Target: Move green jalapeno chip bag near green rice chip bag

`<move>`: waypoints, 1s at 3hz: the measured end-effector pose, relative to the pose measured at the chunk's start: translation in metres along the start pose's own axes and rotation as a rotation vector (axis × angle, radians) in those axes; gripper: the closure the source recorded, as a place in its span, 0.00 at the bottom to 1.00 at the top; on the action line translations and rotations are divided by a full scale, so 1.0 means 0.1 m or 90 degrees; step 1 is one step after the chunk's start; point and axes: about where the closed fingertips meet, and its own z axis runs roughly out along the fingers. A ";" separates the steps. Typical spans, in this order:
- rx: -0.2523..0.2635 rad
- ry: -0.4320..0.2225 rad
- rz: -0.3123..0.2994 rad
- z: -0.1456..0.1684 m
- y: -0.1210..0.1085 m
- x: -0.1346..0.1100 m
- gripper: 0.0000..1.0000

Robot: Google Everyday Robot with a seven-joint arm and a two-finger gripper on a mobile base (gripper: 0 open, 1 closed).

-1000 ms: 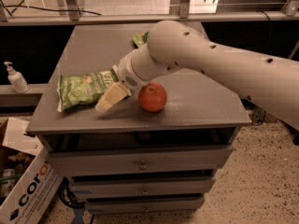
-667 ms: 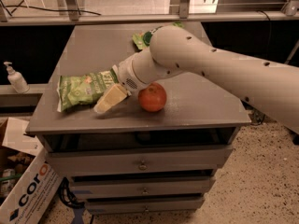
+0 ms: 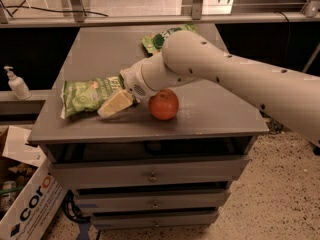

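- reaching low over the front left of the grey table (image 3: 100, 49), the gripper (image 3: 114, 104) lies at the right end of the green jalapeno chip bag (image 3: 85, 95), touching it or just above it.
- i cannot tell if the gripper is wide, narrow or holding the bag.
- the green jalapeno chip bag lies flat near the front left of the table, with its left end close to the edge.
- a round red fruit (image 3: 163, 104) sits just beside the gripper on the right, close under the big white arm (image 3: 225, 79).
- the green rice chip bag (image 3: 154, 40) is at the back of the table, well apart from the other bag, and the arm hides part of it.
- my guess is that grabbing the bag is the step in hand, and the move to the back is not yet done.
- the bag is flat and crinkly, so a poor pinch could let it slip out or push it off the left edge.
- the arm could bump the fruit on the way back and roll it off the table.
- the arm could also knock the rice bag when it sets the first bag down.
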 end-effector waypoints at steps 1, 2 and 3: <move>0.002 -0.010 0.010 -0.03 -0.01 -0.01 0.41; 0.016 -0.022 0.016 -0.14 -0.07 -0.05 0.64; 0.041 -0.028 0.019 -0.33 -0.20 -0.08 0.88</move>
